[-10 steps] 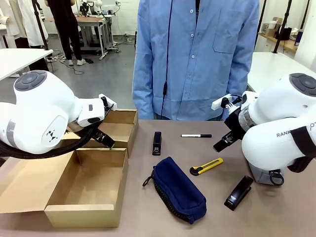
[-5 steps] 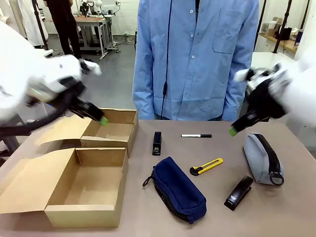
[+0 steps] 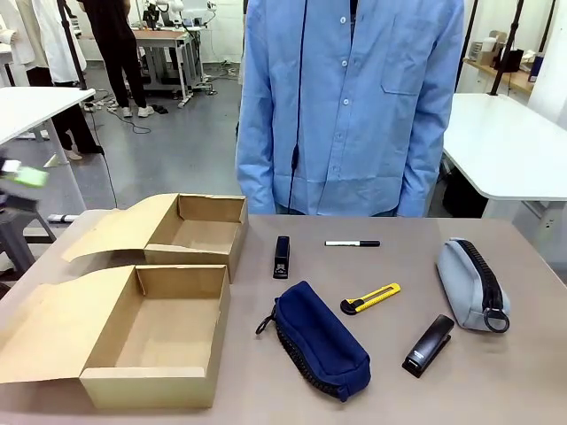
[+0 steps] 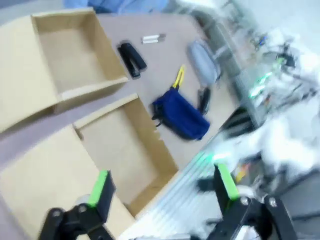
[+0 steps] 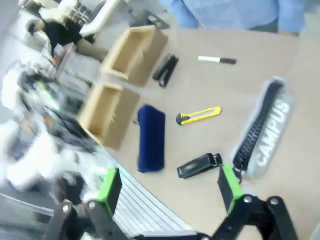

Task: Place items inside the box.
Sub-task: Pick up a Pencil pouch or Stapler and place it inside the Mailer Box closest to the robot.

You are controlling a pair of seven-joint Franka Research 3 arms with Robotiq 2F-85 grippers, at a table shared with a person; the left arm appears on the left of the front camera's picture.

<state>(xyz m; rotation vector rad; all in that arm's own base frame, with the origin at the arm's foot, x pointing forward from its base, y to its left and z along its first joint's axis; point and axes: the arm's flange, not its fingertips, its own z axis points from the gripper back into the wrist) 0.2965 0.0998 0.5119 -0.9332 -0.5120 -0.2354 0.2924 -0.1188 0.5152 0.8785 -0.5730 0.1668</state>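
Note:
On the table lie a navy pouch, a black stapler, a second stapler, a marker pen and a yellow utility knife. The open cardboard box stands at the near left, with nothing inside it. High above the table, my left gripper is open over the box, with the navy pouch beyond it. My right gripper is also open and high, looking down on the pouch, knife and near stapler. Both wrist views are blurred.
A second open cardboard box stands behind the first. A grey zippered pouch lies at the right of the table. A person in a blue shirt stands at the far edge. A blurred green fingertip shows at the far left.
Both arms have swung up and outward, leaving the front view. The grey pouch, hidden behind the right arm before, now shows. The things on the table have not moved.

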